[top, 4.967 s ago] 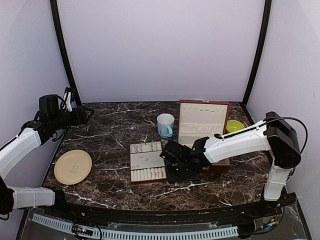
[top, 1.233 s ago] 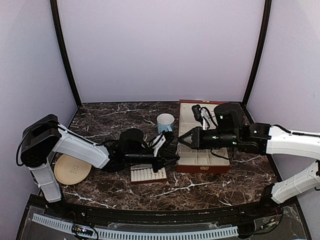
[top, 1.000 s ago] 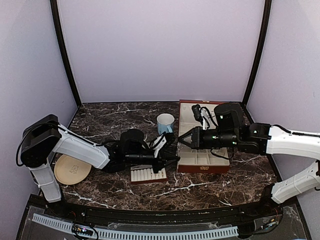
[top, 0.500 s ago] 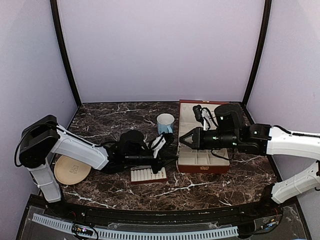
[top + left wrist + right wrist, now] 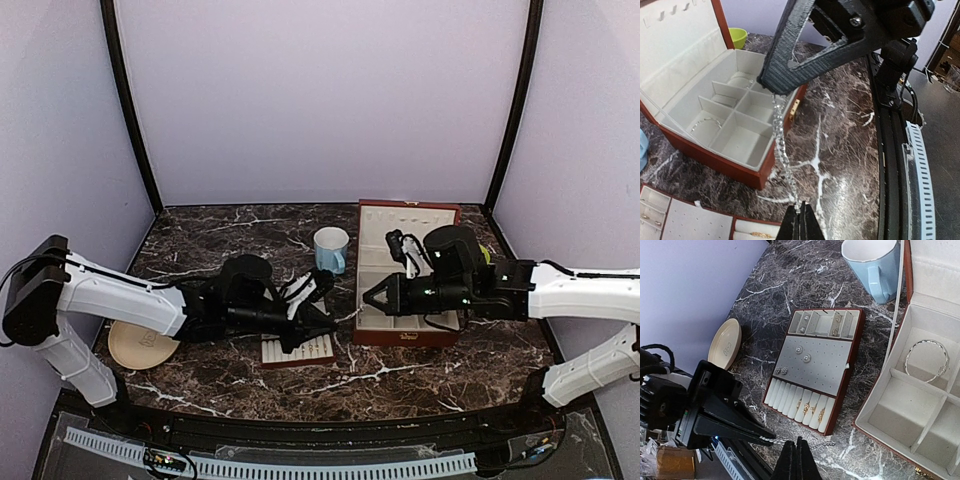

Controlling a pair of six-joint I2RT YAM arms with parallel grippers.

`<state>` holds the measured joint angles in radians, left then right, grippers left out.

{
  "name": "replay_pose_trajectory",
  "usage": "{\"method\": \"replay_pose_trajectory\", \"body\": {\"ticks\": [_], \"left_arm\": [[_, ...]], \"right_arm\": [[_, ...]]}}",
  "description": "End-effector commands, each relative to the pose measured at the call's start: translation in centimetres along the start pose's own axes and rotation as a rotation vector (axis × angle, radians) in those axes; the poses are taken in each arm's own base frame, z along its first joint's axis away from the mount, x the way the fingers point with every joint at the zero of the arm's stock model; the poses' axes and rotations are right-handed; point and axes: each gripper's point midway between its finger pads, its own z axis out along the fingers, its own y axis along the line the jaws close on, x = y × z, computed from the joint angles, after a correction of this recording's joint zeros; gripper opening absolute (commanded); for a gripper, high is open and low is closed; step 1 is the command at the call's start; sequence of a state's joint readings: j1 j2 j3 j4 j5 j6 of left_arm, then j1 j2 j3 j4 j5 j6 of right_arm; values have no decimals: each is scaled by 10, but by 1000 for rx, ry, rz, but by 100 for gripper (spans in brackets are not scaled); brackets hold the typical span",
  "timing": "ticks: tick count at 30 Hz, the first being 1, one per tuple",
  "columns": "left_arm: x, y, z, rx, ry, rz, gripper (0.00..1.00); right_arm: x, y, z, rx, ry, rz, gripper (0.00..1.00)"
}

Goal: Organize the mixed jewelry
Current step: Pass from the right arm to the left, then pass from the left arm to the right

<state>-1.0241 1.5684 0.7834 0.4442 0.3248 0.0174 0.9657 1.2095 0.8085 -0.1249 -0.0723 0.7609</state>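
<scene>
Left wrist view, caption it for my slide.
A fine silver chain strung between the left gripper and right gripper, both shut on it, beside the open box.

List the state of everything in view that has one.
Left gripper: shut on chain.
Right gripper: shut on chain.
Chain: stretched between both grippers.
Box: open, lid up.
Bangle: lying flat in a box compartment.
Mug: upright, looks empty.
Tray: flat on the table, studs seated in its pad.
</scene>
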Motion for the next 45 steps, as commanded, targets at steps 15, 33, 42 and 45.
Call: {"method": "replay_pose_trajectory", "body": {"ticks": [15,33,42,45], "left_arm": [[-3,-54,-52,511,161,-417,0],[-14,-83,-84,705,206,-411,0],[-18,-89,-89,749,217,-416,0],[-18,-89,-89,754,218,-419,0]], "right_arm": [[36,27,14,-349,48,88,55],[59,118,3,-715,145,-131,38],[70,129,3,-769,178,-163,32],[73,131,6,-779,199,-164,28]]}}
